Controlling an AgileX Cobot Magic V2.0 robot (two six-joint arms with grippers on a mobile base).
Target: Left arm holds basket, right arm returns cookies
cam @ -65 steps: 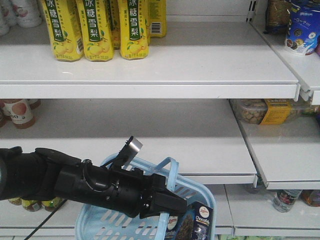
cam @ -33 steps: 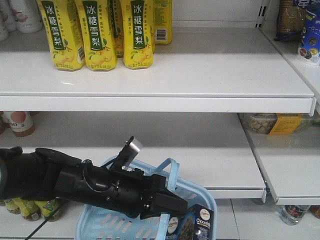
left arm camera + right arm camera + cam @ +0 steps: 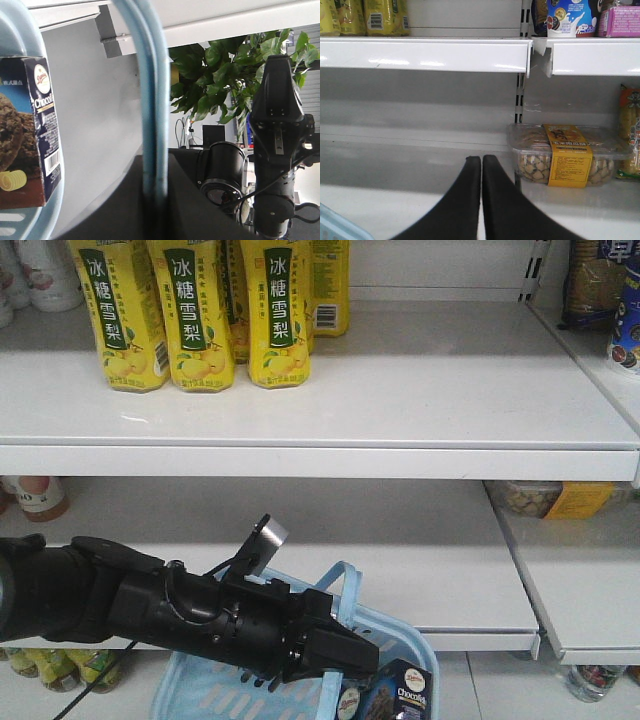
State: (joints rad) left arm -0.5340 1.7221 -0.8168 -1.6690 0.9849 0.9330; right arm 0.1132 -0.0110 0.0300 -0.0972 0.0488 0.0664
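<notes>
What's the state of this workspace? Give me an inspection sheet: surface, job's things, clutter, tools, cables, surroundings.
Surface: white middle shelf, bare behind the basket.
Job's things: light blue basket held by its handle; cookies stand inside at its right end.
Clutter: yellow drink cartons on the top shelf; clear snack tub with a yellow label.
Tools: left tool shut on the basket handle; right tool shut, empty.
Cables: thin black cable drops below the left arm.
Surroundings: green plant in the left wrist view's background.
</notes>
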